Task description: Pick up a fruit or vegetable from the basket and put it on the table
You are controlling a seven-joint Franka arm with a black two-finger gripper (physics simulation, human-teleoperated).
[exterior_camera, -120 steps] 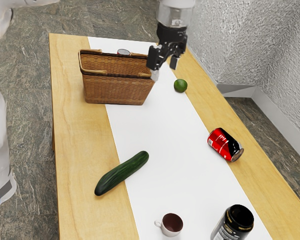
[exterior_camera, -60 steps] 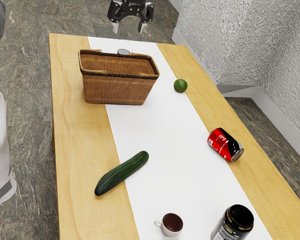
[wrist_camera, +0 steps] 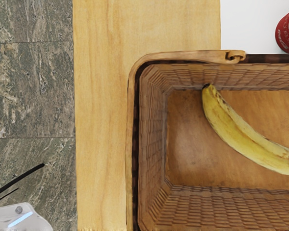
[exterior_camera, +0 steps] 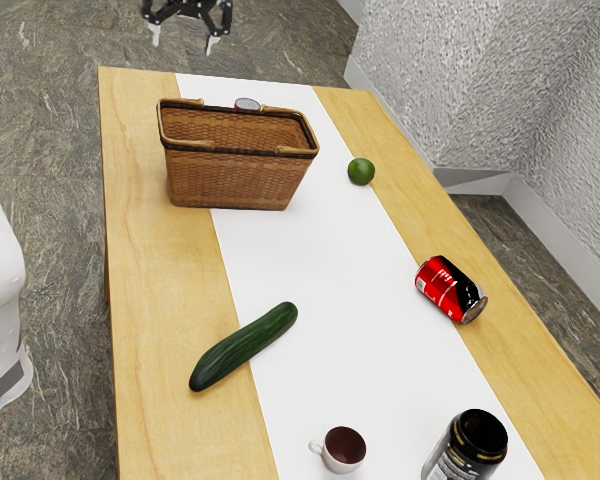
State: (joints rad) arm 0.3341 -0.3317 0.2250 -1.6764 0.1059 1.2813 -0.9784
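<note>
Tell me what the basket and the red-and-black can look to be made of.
Basket: brown woven wicker, or an imitation, fairly matte; the crisscross weave shows on its walls.
Can: probably painted metal, glossy, judging by its silvery end.

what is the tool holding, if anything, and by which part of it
Nothing is held: the tool is open, with nothing between its fingers. The banana lies in the basket.

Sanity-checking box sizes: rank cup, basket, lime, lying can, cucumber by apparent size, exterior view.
1. Basket
2. Cucumber
3. Lying can
4. Cup
5. Lime
Apparent size only; cup looks nearer the camera.
</note>
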